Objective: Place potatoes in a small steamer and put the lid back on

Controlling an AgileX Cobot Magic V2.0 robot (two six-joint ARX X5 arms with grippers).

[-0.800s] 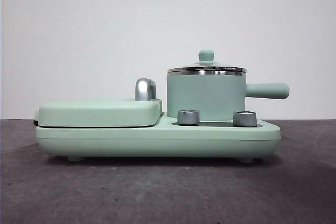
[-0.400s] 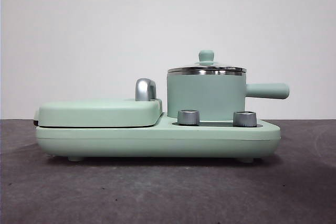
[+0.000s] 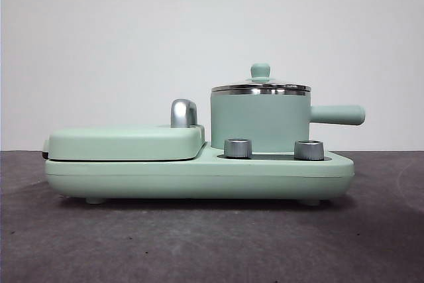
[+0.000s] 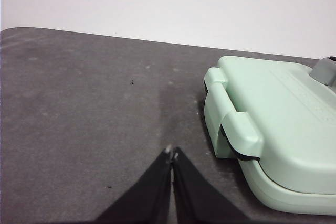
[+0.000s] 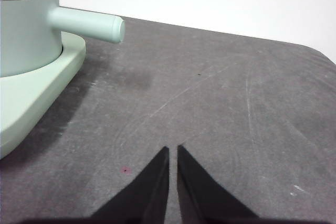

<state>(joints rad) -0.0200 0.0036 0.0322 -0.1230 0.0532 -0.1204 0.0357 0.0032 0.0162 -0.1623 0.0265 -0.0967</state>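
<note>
The small steamer (image 3: 260, 122), a mint-green pot with a straight side handle (image 3: 338, 114), stands on the right half of the mint-green appliance base (image 3: 199, 175). The lid (image 3: 260, 87) rests shut on it, knob up. No potatoes show in any view. My left gripper (image 4: 171, 153) is shut with nothing in it, low over the dark table beside the griddle cover (image 4: 278, 114). My right gripper (image 5: 173, 150) is shut and holds nothing, hovering over the table out past the steamer (image 5: 26, 24) and its handle (image 5: 86, 23). Neither arm appears in the front view.
A flat hinged griddle cover (image 3: 126, 142) with a chrome handle (image 3: 183, 113) fills the base's left half. Two steel dials (image 3: 238, 148) (image 3: 309, 150) sit in front of the pot. The dark grey table (image 3: 199, 243) ends at a white wall.
</note>
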